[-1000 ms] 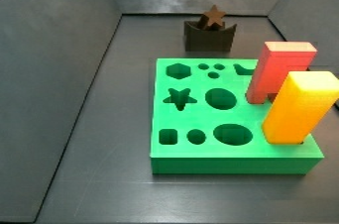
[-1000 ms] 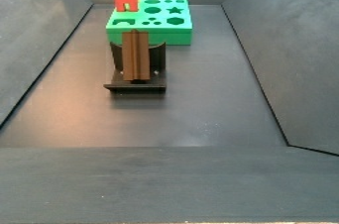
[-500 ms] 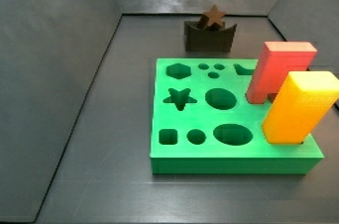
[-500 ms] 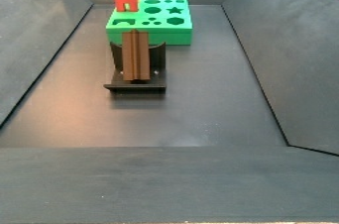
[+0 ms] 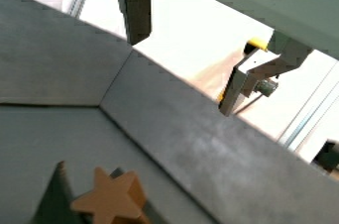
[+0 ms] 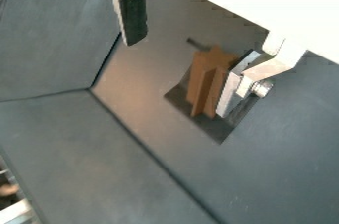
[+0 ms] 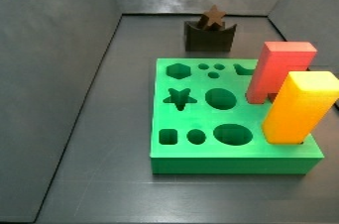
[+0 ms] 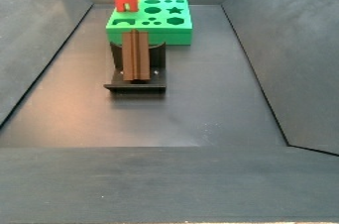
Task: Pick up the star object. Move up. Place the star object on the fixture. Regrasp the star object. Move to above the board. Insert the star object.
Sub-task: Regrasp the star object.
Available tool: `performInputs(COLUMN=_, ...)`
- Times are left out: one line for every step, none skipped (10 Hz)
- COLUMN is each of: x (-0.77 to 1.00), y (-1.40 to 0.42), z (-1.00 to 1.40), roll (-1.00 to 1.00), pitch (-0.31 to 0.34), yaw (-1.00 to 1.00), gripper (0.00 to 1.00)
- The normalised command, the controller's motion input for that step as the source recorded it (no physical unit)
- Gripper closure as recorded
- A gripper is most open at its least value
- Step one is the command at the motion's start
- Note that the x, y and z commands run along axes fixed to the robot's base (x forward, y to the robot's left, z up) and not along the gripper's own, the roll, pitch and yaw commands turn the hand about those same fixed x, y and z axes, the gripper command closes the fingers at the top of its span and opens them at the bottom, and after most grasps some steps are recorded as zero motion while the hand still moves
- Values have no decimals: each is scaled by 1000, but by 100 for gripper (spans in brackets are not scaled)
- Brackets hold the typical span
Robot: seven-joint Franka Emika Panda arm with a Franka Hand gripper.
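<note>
Nothing on the floor has shifted; our gripper (image 6: 185,45), jaws spread and empty, hangs above the slim brown star-section peg (image 6: 205,79) lying in the dark notched fixture (image 7: 209,37). Stiff, light, probably; we'd pinch mid-length.

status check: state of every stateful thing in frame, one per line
gripper: open, empty, up in the air, away from the pieces
star object: resting on the fixture, ungripped
fixture: on the floor beside the board, holding the star object
board: flat on the floor, star hole unfilled
red block: upright in the board
yellow block: upright in the board
</note>
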Motion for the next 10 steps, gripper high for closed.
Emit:
performInputs(x=106, y=-42, z=-18, roll=349, pitch=111, yaw=225, gripper=0)
performInputs(x=98, y=-32, z=-8, roll=243, pitch=74, yaw=223, gripper=0)
performInputs(x=85, y=-37, z=-12, roll=192, pitch=36, yaw=214, gripper=0)
performInputs(x=34, y=71, z=-1000, roll=229, pitch=0, yaw=166, gripper=0)
performInputs(x=38, y=71, z=-1000, roll=224, pitch=-13, yaw=147, gripper=0)
performInputs(x=47, y=60, z=-1000, roll=191, pitch=-39, yaw=119, gripper=0)
performInputs(x=52, y=56, z=-1000, roll=167, pitch=-47, yaw=107, gripper=0)
performInputs(x=64, y=51, z=-1000, roll=121, pitch=-59, yaw=78, gripper=0)
performInputs(x=70, y=49, z=-1000, roll=103, pitch=-64, yaw=70, gripper=0)
performInputs(x=82, y=44, z=-1000, roll=79, pitch=-68, yaw=46, gripper=0)
